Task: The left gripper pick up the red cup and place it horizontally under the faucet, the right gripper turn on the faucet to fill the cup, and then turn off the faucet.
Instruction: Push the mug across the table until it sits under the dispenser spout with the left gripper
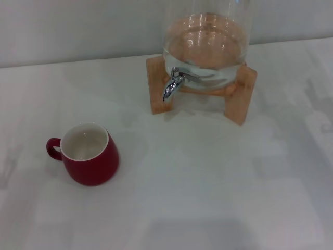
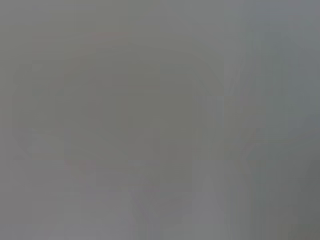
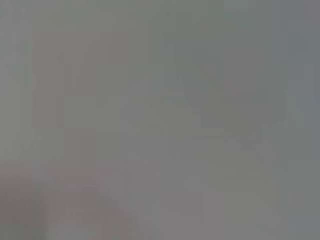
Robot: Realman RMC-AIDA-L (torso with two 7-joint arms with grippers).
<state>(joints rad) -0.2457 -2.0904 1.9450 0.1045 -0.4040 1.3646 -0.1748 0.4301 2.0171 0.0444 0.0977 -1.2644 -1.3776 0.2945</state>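
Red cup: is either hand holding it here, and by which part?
Nothing is held. The red cup stands alone on the table, upright, apart from the faucet; neither hand is in view.

No legible text, label, brand or number appears in any view. The red cup [image 1: 90, 156] and faucet [image 1: 173, 83] bear no markings.

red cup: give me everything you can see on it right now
The red cup is a rounded, glossy dark red mug, ceramic by its look, with a white inside that appears empty and a small loop handle pointing to the robot's left. It stands upright on the white table, nearer to the robot than the faucet and to its left, well apart from it. Nothing touches it; no gripper is in view.
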